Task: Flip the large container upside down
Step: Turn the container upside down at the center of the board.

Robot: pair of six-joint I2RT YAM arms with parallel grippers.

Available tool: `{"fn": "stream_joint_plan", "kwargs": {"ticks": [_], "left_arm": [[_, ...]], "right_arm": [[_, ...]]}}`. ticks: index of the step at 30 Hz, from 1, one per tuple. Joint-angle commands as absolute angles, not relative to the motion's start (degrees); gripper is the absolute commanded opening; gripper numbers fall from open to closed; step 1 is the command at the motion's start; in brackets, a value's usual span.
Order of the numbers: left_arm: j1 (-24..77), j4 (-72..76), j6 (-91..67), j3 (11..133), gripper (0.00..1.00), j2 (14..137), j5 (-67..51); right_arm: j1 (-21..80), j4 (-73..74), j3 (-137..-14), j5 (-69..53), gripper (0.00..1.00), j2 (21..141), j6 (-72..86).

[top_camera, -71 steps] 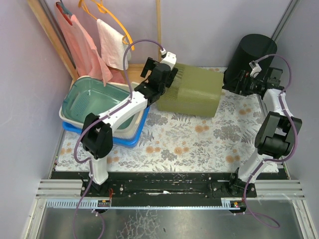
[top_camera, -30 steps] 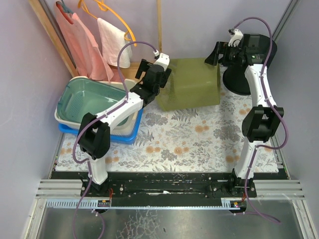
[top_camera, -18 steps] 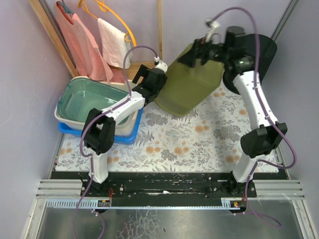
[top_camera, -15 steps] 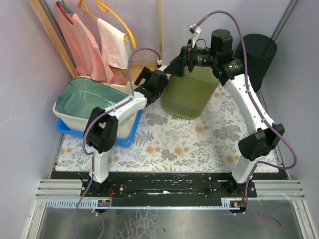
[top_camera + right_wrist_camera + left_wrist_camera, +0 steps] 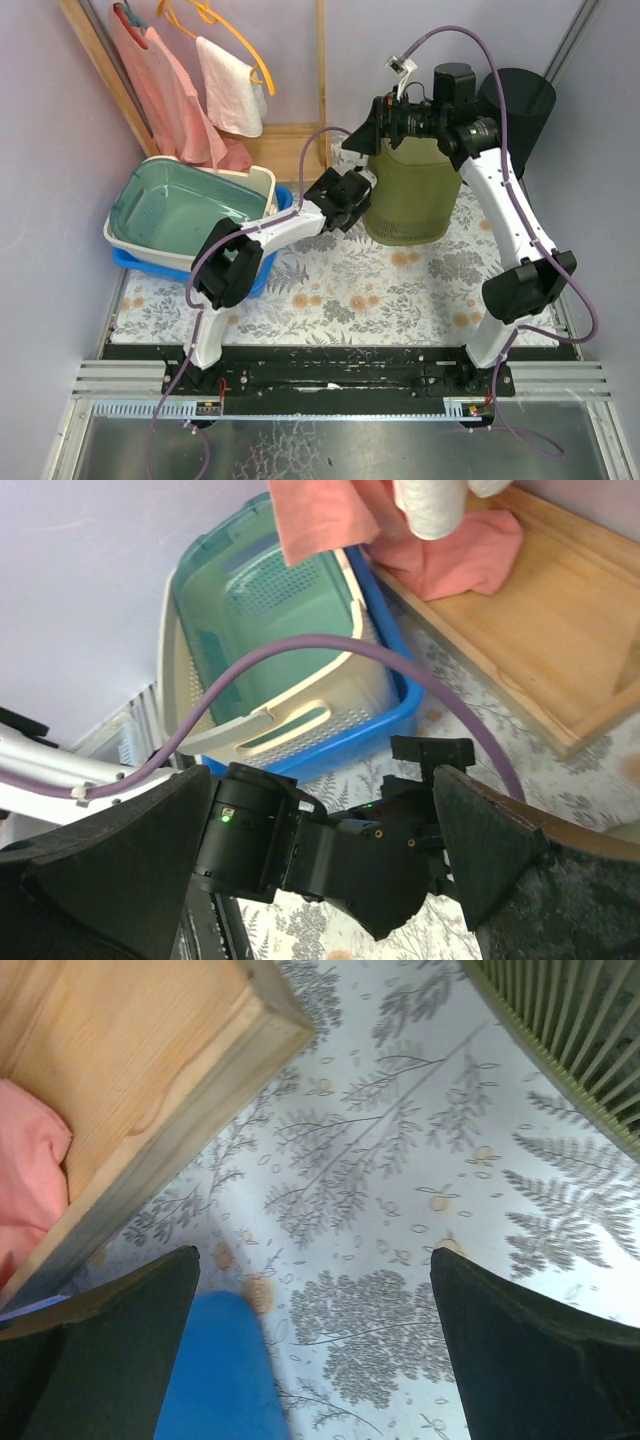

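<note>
Olive-green and ribbed, the large container stands on end on the floral cloth, toward the far right. From above, my right wrist covers its top, so I cannot tell which end is up. My left wrist camera catches only a corner of its ribbed wall, cut off at the upper right.

My right arm rises high and bends over the container's far-left top edge. My right gripper has its fingers spread wide, gripping nothing. My left arm lies low across the cloth. My left gripper is spread too, with cloth and part of a blue tub showing between its fingers. It sits just beside the container's left wall, between it and the wooden tray.
</note>
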State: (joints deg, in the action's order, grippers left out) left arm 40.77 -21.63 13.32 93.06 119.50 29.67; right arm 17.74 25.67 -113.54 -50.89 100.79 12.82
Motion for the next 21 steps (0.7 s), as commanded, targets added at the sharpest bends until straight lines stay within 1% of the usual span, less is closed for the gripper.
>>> {"fn": "stream_joint_plan", "kwargs": {"ticks": [1,5,8,9,11,12,13,17,21], "left_arm": [[42.9,-22.7,12.4,95.0,0.99,118.6,27.6],[45.0,-22.1,13.4,100.5,1.0,122.3,29.6],[45.5,-23.0,13.6,107.2,1.0,126.3,32.1],[45.5,-23.5,13.2,108.6,1.0,126.7,32.4],[45.5,-24.6,12.0,109.2,1.0,125.0,32.9],[45.5,-24.5,11.7,107.3,1.0,123.1,32.8],[45.5,-23.5,11.8,104.7,1.0,119.5,33.0],[45.5,-19.6,13.8,97.4,1.0,109.3,35.2],[45.4,-21.8,12.8,95.1,1.0,101.2,37.9]], "right_arm": [[17.1,29.4,-114.3,-44.0,0.99,92.9,6.6],[12.3,29.6,-111.8,-44.4,0.99,87.7,5.9],[4.8,32.5,-111.0,-49.0,0.99,84.3,2.9],[2.7,37.5,-112.4,-50.6,0.99,83.8,-2.1],[2.0,55.8,-118.4,-49.6,0.99,83.7,-18.2],[1.9,63.4,-119.7,-48.5,0.99,82.9,-25.4],[1.9,69.1,-117.7,-44.0,0.99,80.2,-30.7],[1.9,72.4,-96.8,-25.2,0.99,68.0,-39.0],[1.9,70.4,-73.8,-12.6,0.99,58.3,-40.0]]}}
